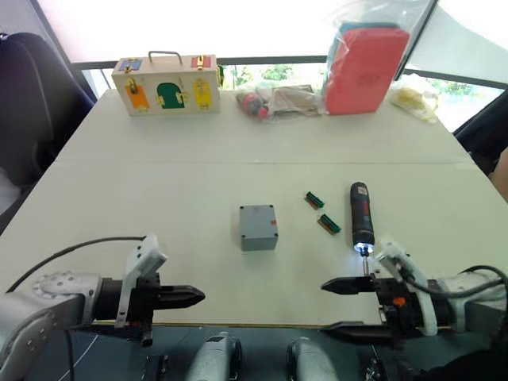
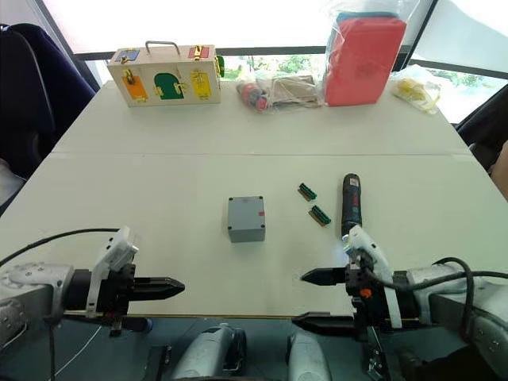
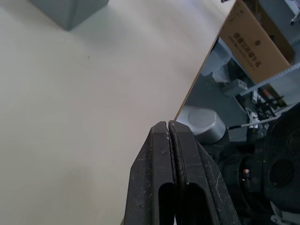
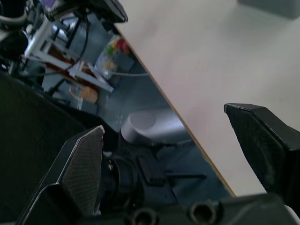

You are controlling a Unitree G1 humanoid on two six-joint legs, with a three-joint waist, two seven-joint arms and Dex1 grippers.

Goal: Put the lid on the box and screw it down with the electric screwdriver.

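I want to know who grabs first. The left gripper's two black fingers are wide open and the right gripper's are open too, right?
Not quite. The left gripper has its two black fingers pressed shut, as the left wrist view shows. The right gripper is open, with nothing between its fingers.

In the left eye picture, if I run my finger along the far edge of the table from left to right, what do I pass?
Wooden box with a handle and coloured latches → small red thing in a clear bag → red case in a clear plastic bag → yellowish bag.
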